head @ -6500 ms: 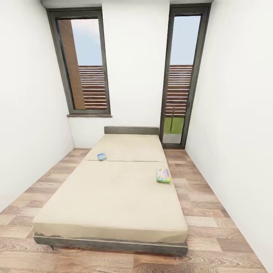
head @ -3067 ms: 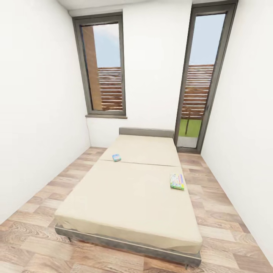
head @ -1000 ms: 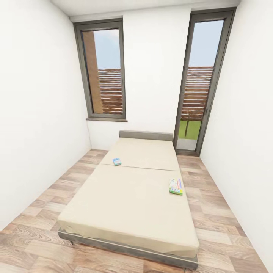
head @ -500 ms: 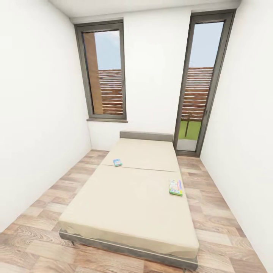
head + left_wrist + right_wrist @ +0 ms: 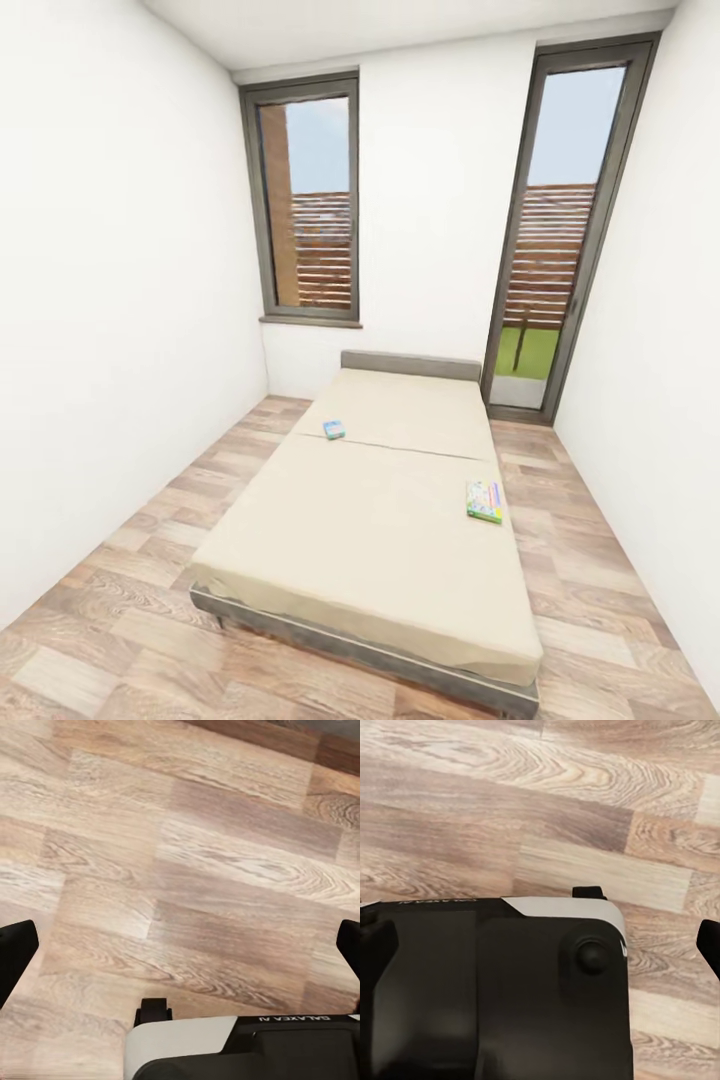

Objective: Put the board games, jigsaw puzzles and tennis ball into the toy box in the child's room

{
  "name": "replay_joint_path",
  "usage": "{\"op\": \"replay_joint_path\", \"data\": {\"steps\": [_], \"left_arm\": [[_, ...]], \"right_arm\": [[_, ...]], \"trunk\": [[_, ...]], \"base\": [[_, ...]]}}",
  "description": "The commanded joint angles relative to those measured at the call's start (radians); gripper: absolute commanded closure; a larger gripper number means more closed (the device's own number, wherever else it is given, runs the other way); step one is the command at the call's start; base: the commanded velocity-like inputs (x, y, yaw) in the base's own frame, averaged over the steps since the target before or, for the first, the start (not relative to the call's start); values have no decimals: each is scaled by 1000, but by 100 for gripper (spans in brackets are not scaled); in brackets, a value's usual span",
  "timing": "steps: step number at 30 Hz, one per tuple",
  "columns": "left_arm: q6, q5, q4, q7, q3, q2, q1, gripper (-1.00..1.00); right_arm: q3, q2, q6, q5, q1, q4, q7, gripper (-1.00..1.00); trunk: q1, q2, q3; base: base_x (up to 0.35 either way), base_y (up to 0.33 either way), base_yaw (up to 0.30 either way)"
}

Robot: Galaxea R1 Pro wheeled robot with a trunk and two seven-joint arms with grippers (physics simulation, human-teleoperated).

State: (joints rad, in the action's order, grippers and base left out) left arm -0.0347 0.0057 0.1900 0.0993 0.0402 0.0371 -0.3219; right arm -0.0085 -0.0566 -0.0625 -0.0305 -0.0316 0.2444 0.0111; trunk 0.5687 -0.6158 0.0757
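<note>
Your left gripper (image 5: 180, 945) and right gripper (image 5: 540, 937) hang spread apart over floor (image 5: 187, 832), empty. 2 board games on bed (image 5: 380, 520) ahead: green-edged game (image 5: 485, 501) lies right-side, long axis away from you; blue game (image 5: 334, 429) farther left.

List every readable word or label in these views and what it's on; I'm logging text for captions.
"GALAXEA AI", seen upside down, on the robot's base.
Print on the green-edged board game: too small to read.
Print on the blue board game: too small to read.
</note>
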Motion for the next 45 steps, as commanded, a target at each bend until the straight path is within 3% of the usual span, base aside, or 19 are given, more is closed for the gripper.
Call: {"op": "replay_joint_path", "data": {"steps": [1,21,25,30,32,34,38,42,45], "left_arm": [[-4,0,1,5,4,0,-1,-100],[-4,2,1,5,6,1,-1,-100],[-4,1,0,4,19,5,-2,-100],[-22,1,11,2,79,27,-5,-100],[-62,1,28,-1,107,34,-22,-100],[-152,0,58,-8,142,42,-72,-100],[-215,0,78,-13,188,60,-113,-100],[-188,-2,78,-16,232,71,-127,-100],[-177,-2,64,-16,241,73,-129,-100]], "right_arm": [[-1,0,-3,-3,-1,0,1,-100],[2,-4,7,-2,-1,6,4,-100],[5,-31,57,-1,-24,43,40,-100],[5,-54,244,2,-113,86,122,-100],[5,-58,316,2,-158,103,146,-100],[4,-60,382,1,-211,123,162,-100],[3,-64,407,0,-240,134,169,-100],[8,-66,381,1,-249,138,171,-100],[9,-67,370,1,-250,136,172,-100]], "trunk": [[-4,6,-3],[-80,146,-78],[-96,174,-89],[-115,209,-101],[-119,216,-103],[-119,216,-102],[-119,216,-102],[-119,216,-102],[-119,216,-102]], "base": [[-27,0,204],[-105,0,130],[-32,0,167],[-7,0,176],[-2,0,121],[-1,0,98],[0,0,60],[0,0,18],[0,0,6]]}}
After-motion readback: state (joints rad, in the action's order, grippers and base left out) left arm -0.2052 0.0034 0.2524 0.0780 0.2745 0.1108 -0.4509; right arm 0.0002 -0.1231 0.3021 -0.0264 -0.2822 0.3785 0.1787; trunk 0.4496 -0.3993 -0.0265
